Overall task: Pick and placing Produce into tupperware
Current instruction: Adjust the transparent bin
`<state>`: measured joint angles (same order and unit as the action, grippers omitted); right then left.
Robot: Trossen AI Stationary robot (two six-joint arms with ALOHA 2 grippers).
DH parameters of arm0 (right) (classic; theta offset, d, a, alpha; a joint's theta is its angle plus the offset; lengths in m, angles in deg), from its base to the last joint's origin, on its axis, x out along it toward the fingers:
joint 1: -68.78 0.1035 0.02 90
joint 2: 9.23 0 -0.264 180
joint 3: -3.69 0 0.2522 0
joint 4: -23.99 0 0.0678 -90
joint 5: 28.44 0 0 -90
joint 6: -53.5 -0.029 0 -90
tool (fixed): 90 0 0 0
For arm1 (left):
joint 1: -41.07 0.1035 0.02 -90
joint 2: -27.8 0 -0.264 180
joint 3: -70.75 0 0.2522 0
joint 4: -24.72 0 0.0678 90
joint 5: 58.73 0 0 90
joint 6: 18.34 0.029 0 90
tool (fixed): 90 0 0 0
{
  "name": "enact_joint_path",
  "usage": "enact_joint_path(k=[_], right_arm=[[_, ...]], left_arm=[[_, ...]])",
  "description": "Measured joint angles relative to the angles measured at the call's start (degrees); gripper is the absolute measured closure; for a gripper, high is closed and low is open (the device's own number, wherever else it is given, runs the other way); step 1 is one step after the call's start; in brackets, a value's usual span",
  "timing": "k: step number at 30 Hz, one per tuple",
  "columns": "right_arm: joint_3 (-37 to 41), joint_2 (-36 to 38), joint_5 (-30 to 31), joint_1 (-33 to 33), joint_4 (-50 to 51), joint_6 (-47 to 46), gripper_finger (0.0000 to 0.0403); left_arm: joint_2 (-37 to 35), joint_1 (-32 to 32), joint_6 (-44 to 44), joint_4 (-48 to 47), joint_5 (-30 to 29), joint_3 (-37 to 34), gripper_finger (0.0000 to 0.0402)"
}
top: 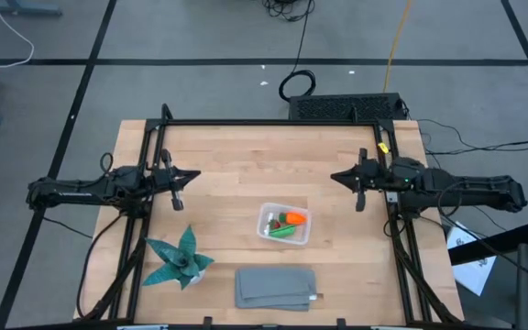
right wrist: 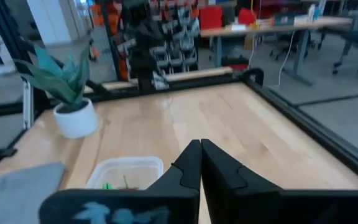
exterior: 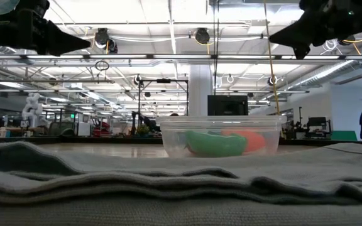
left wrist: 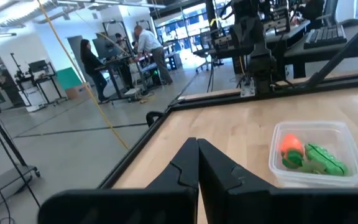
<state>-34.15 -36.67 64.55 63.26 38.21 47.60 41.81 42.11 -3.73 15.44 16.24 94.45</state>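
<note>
You are looking down on a wooden worktop [top: 246, 165] with both arms parked at its sides. The left claw [top: 178, 179] is hovering near the left edge, and its fingers are pressed together on nothing, as the left wrist view shows. The right claw [top: 359, 180] is hovering near the right edge, likewise clenched and empty.

The tupperware [top: 284, 224] is sitting near the middle of the worktop, a little to the right, well apart from both claws. The produce is already lying inside it: a green pod [top: 281, 232], an orange carrot [top: 293, 218] and a small red strawberry [top: 271, 221]. By the look of it, the placing is done.

These toy foods are probably light and smooth, so they may be slipping in a loose grip; you would do best taking the pod across its middle. The container looks thin and light, likely to be sliding if you nudge it, so grip a side wall at the rim.

A teal leafy plant [top: 180, 259] in a white pot is standing to the near left. A folded grey cloth [top: 276, 287] is lying just on the near side of the container. Neither is blocking a straight reach from the sides.
</note>
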Motion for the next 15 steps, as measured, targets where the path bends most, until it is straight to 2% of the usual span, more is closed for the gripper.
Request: enact_joint_path(k=[7,11,15], right_arm=[[4.34,7.29,0.18,-0.15,-1.76,-0.28,0.0403],[6.54,7.85,4.35,-0.13,-4.12,0.74,0.0403],[9.72,7.85,4.3,-0.09,-7.96,2.38,0.0403]], left_arm=[[-0.27,-0.01,0.09,-0.7,2.03,0.0,0.0401],[-0.27,-0.04,-0.47,0.49,3.11,0.0,0.0401],[-0.27,-0.03,-0.95,0.58,3.08,0.0,0.0401]])
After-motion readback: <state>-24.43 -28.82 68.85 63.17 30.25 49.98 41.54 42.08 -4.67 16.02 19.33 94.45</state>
